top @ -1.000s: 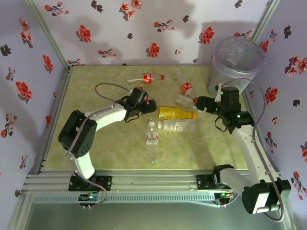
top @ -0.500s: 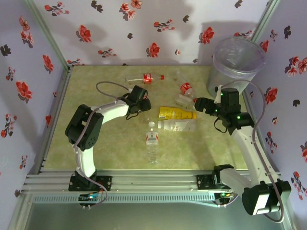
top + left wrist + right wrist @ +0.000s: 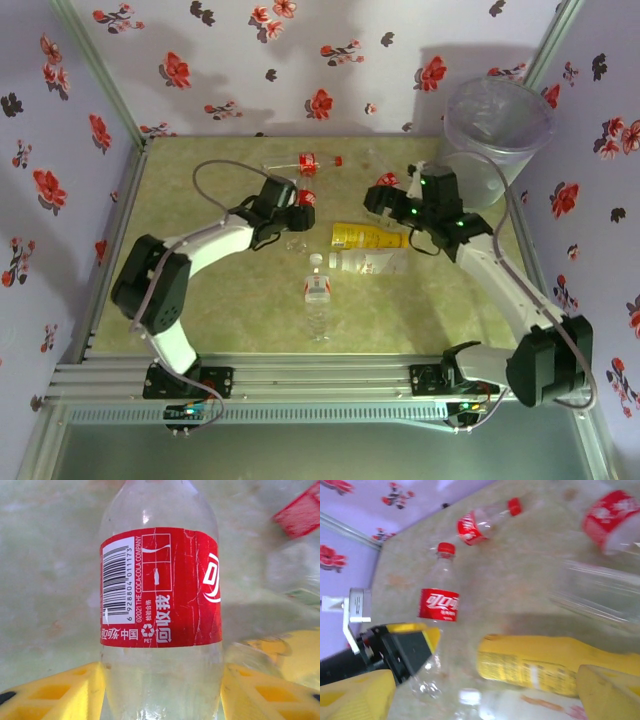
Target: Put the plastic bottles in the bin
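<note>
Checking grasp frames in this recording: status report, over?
Left gripper shut on red-labelled bottle. Right gripper open, over yellow-labelled bottle. Bin at far right; right arm stands between it and held bottle.

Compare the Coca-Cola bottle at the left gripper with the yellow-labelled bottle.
The Coca-Cola bottle wears a red label band; the yellow-labelled bottle is yellow along most of its body. The Coca-Cola bottle is clamped by the left gripper; the yellow-labelled bottle lies free. Both are outside the bin.
</note>
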`<state>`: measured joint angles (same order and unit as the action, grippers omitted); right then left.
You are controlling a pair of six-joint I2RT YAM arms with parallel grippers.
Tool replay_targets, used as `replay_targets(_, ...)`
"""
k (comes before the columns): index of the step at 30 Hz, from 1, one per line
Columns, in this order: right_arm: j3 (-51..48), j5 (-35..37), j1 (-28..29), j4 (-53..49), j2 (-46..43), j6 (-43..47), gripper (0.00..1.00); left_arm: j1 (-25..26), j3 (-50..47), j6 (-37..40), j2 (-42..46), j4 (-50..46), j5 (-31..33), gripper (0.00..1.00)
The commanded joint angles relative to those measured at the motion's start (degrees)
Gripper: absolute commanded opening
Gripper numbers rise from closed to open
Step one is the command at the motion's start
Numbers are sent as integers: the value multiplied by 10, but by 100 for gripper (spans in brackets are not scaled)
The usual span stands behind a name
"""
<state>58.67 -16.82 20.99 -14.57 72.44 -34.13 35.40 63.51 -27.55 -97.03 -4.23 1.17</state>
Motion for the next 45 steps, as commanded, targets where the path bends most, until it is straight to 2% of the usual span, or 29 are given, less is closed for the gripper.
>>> replay_targets(1, 41, -20, 32, 100, 43, -65, 94, 2, -49, 49, 63, 89, -59, 59)
replay_targets(5, 89, -25, 57, 127, 105, -71, 94, 2, -109, 61, 113, 165, -105, 60)
replay_targets(10, 133, -47, 82, 150, 173, -78, 94, 2, -123, 61, 125, 192, -139, 60)
replay_targets(20, 150, -51, 94, 157, 254, -79, 91, 2, -124, 38, 126, 245, -151, 59)
replay_targets(25, 156, -56, 95, 162, 269, -79, 76, 2, -124, 27, 116, 266, -167, 59)
replay_targets(27, 162, -51, 95, 152, 273, -71, 66, 2, -125, 22, 116, 272, -170, 59)
replay_targets(32, 169, -49, 94, 144, 275, -70, 49, 2, -125, 24, 115, 271, -170, 61)
replay_targets(34, 171, -46, 94, 139, 271, -68, 46, 2, -121, 26, 114, 268, -170, 63)
replay_targets(39, 193, -32, 86, 106, 248, -45, 38, 1, -115, 25, 128, 245, -171, 78)
replay_targets(42, 208, -26, 70, 85, 225, -27, 38, 0, -108, 26, 147, 208, -170, 99)
replay_targets(45, 230, -1, 41, 48, 196, 9, 38, -1, -119, 16, 180, 196, -170, 100)
